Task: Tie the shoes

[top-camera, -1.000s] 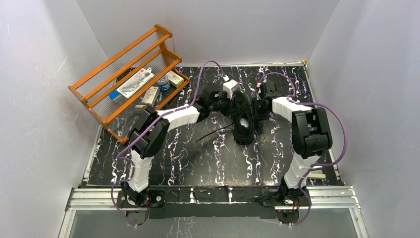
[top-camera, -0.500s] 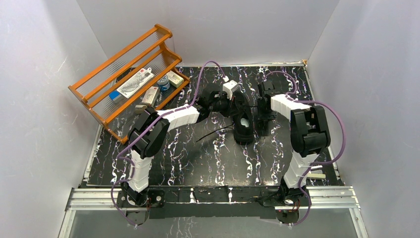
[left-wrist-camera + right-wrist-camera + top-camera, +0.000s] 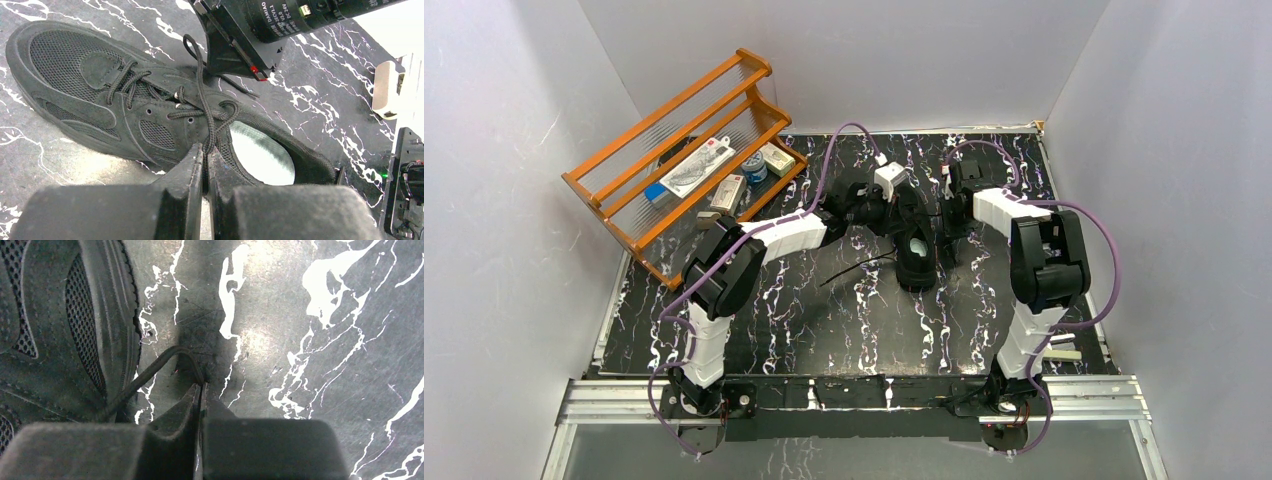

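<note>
Sitting in the middle of the table [image 3: 864,320], between the two claws, is the black shoe [image 3: 100,100]. The left claw [image 3: 205,150] is pressed together and pinches a lace [image 3: 201,95] at the edge of the shoe's hole, where the pale insole [image 3: 260,150] shows. The right claw [image 3: 201,389] is pressed together too. It pinches a bent bit of lace low by the table, just beside the shoe's side. One loose lace end [image 3: 854,268] lies on the table left of the shoe. An orange rack [image 3: 684,160] stands far left.
</note>
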Robot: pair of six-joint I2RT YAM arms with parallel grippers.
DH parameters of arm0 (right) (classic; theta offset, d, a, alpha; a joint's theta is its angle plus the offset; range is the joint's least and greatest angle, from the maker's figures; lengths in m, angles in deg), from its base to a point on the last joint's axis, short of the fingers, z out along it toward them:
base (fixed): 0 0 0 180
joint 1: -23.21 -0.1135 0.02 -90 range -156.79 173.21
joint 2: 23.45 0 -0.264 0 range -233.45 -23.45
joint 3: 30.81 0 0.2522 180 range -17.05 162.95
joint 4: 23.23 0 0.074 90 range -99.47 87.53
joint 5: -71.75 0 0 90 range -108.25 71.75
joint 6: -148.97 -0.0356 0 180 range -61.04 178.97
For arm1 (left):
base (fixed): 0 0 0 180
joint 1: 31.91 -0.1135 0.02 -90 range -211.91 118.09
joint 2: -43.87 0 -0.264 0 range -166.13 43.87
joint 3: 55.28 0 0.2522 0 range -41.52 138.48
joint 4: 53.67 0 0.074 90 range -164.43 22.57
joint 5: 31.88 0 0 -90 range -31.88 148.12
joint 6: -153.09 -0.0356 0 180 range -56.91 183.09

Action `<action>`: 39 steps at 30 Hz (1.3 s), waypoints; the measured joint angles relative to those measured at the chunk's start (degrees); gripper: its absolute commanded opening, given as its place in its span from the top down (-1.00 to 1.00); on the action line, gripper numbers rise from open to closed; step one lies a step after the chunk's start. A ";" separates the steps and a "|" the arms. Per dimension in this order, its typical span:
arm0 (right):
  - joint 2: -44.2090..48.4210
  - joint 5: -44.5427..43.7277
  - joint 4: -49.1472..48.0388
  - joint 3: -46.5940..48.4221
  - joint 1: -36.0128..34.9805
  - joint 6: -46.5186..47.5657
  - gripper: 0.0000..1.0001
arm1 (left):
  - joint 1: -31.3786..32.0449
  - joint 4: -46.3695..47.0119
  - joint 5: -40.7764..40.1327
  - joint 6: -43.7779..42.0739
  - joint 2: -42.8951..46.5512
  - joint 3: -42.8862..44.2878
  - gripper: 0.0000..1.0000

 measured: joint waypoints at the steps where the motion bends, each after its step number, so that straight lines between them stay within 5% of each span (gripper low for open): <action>1: 0.00 0.07 -0.02 0.00 0.09 0.15 1.00 | 0.00 -0.33 0.28 -0.50 0.00 0.20 1.00; 8: 0.59 2.99 0.44 1.57 1.29 -1.88 1.00 | 0.00 -1.29 2.54 -5.51 -0.48 2.99 1.00; 19: 1.07 15.52 -1.88 18.88 2.75 -12.83 1.00 | 0.00 -1.33 5.11 -12.02 -2.62 5.05 1.00; 39: 0.70 25.07 0.96 18.78 0.98 -24.87 1.00 | -0.04 1.25 4.87 -13.42 -2.60 3.06 1.00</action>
